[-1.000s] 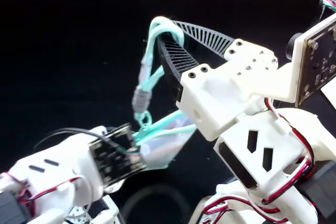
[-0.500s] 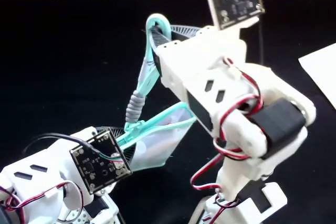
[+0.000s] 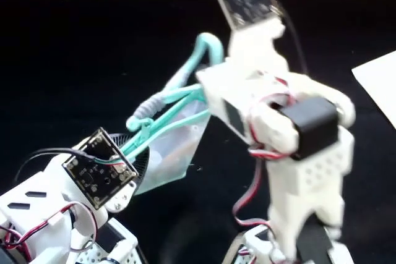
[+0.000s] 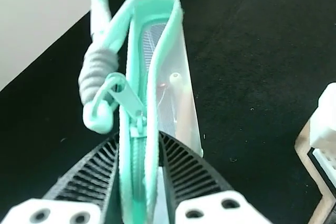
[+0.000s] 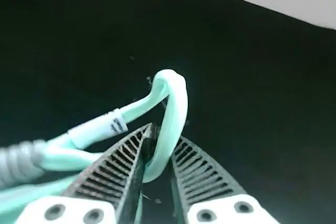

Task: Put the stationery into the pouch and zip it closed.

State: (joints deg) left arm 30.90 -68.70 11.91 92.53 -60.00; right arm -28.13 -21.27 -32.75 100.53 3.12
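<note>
A translucent pouch [image 3: 176, 146] with a mint zip hangs in the air between the two arms. My left gripper [image 4: 139, 139] is shut on its zipped end, just behind the mint zip pull [image 4: 122, 95]; its ribbed fingers [image 3: 139, 160] show under the pouch. Pens [image 4: 176, 95] lie inside the pouch. A mint wrist strap with a grey wrap [image 4: 94, 74] runs from the pull to a loop [image 3: 208, 46]. My right gripper [image 5: 160, 141] is shut on that strap loop [image 5: 170, 98], holding it up.
The table is covered in black cloth [image 3: 80, 60]. A white sheet of paper [image 3: 378, 85] lies at the right edge. The right arm's white body [image 3: 297, 146] stands close beside the pouch.
The right arm has turned upright and swung left, carrying the strap loop with it. The pouch has lifted and tilted steeper. The left wrist has shifted left and higher.
</note>
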